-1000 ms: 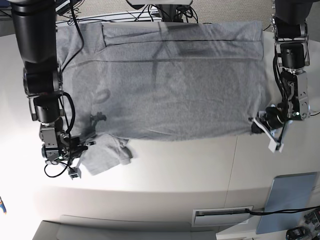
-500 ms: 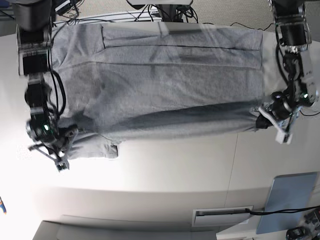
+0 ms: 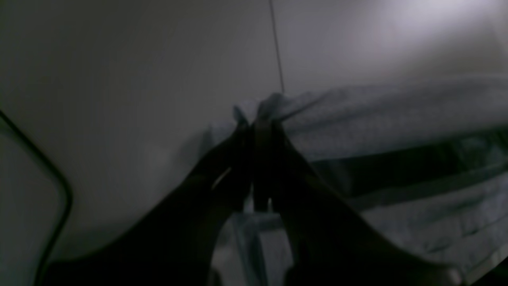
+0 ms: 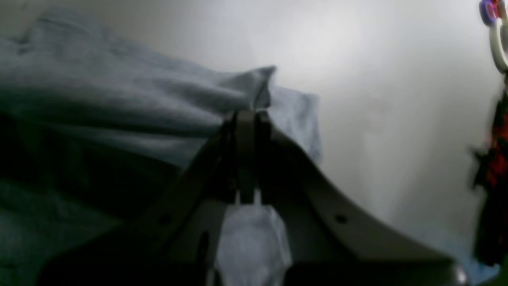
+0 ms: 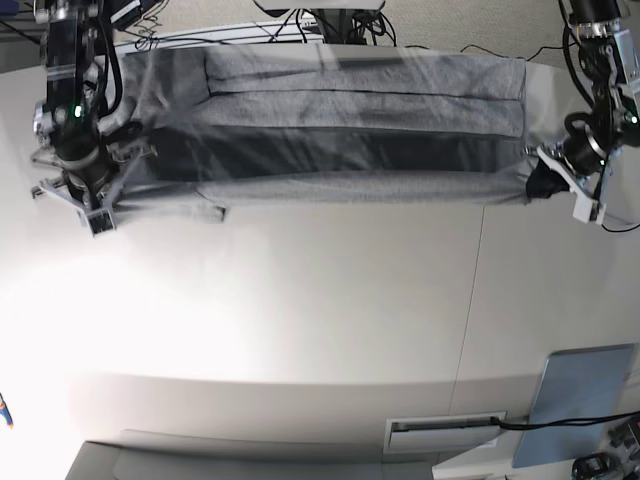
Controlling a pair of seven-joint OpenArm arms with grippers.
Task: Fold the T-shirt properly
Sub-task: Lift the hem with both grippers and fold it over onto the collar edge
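Note:
The heather-grey T-shirt (image 5: 350,110) lies across the far part of the white table (image 5: 300,320), plain side showing. Its near edge is lifted and stretched taut between my two grippers, with a dark shadow band under the raised layer. My left gripper (image 5: 540,182), on the right of the base view, is shut on one corner of the shirt; the left wrist view shows its fingertips (image 3: 258,119) pinching the fabric (image 3: 397,115). My right gripper (image 5: 103,192), on the left, is shut on the other corner (image 4: 246,113), with cloth (image 4: 119,103) draped beside it.
A grey-blue panel (image 5: 578,400) lies at the near right corner, beside a slot (image 5: 445,432) in the table front. Cables (image 5: 300,25) run behind the far edge. A seam (image 5: 472,300) crosses the table. A coloured object (image 4: 494,24) shows at the right wrist view's edge.
Both grippers have carried the shirt's near edge away from the front of the table toward the far side, over the shirt's body. The sleeve that hung near the right gripper has been drawn along.

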